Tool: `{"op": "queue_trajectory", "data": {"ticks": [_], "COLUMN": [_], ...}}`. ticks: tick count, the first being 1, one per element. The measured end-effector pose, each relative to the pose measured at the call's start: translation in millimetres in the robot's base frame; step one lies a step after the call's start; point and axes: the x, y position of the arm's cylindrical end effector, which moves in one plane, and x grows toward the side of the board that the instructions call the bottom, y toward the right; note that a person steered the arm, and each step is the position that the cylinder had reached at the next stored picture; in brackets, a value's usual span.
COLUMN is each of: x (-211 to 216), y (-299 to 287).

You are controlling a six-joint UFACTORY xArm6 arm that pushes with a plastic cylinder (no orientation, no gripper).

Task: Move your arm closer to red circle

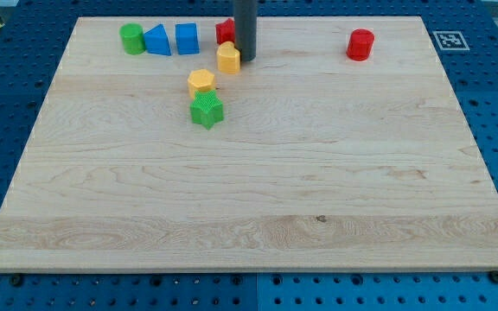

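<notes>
The red circle (360, 44), a short red cylinder, stands near the view's top right of the wooden board. My tip (245, 59) is at the lower end of the dark rod, near the view's top centre, well to the left of the red circle. The tip is just right of a yellow block (228, 58) and in front of another red block (225, 32), which the rod partly hides.
A green cylinder (132, 39), a blue triangle (157, 41) and a blue cube (187, 39) line the view's top left. A yellow hexagon (201, 82) and a green star-like block (207, 111) sit below them. The wooden board (258, 190) lies on a blue pegboard.
</notes>
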Motion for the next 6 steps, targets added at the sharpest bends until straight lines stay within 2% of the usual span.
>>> {"op": "queue_trajectory", "data": {"ticks": [3, 5, 6], "x": [0.2, 0.7, 4.1], "y": [-49.7, -34.5, -1.3]}}
